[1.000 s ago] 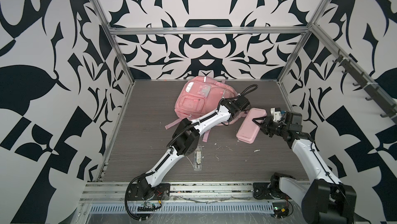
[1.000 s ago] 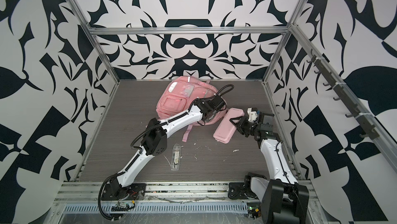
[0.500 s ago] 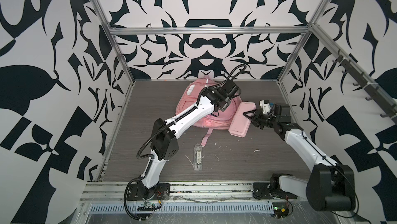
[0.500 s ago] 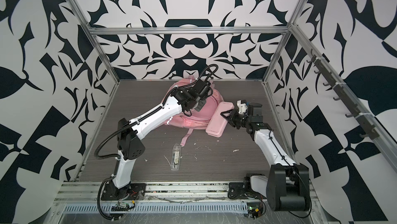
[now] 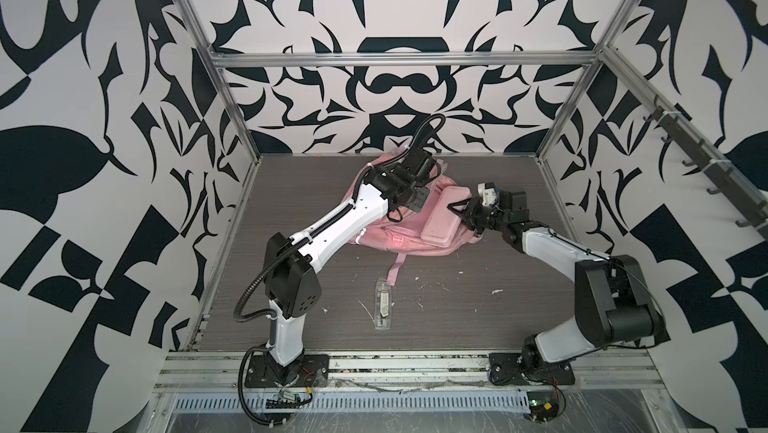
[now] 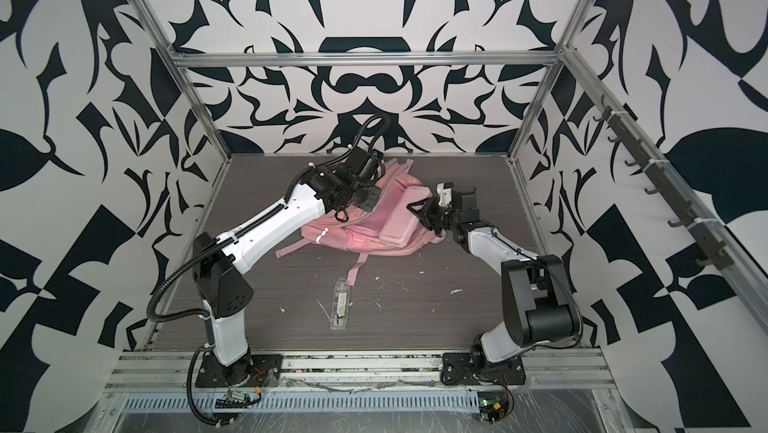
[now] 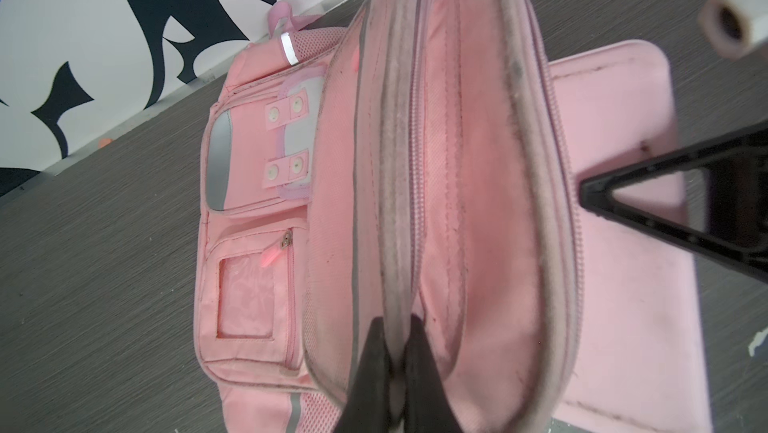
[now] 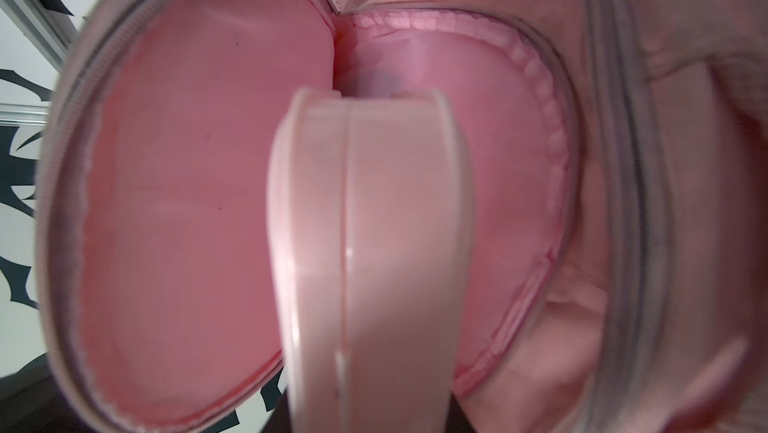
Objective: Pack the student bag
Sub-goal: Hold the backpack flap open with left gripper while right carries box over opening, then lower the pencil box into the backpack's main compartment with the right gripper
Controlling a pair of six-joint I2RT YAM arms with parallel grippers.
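- The student bag [image 5: 415, 244], pink and soft, lies at the rear middle of the surface [image 5: 478, 318], close to the back wall. Its front pockets face away from the right arm.
- The bag's main zip is undone, and the front flap [image 8: 199, 202] stands lifted away from the body, showing pink lining inside.
- The left gripper [image 7: 395, 345] is pinched tight on the zip rim of that flap and holds it raised. Its two dark fingertips meet on the fabric edge.
- A flat pink pencil case [image 5: 442, 214] rests tilted over the bag's right part. In the right wrist view its far end sits at the open mouth, between flap and body.
- The right gripper [image 5: 459, 212] clamps the case's near end at a narrow width, one black finger [image 7: 648, 219] pressed on its broad face.
- A pink strap [image 5: 394, 275] trails from the bag toward the front.
- Just beyond the strap's end lies a clear packet [image 5: 383, 305], apart from the bag, with pale specks scattered around it.
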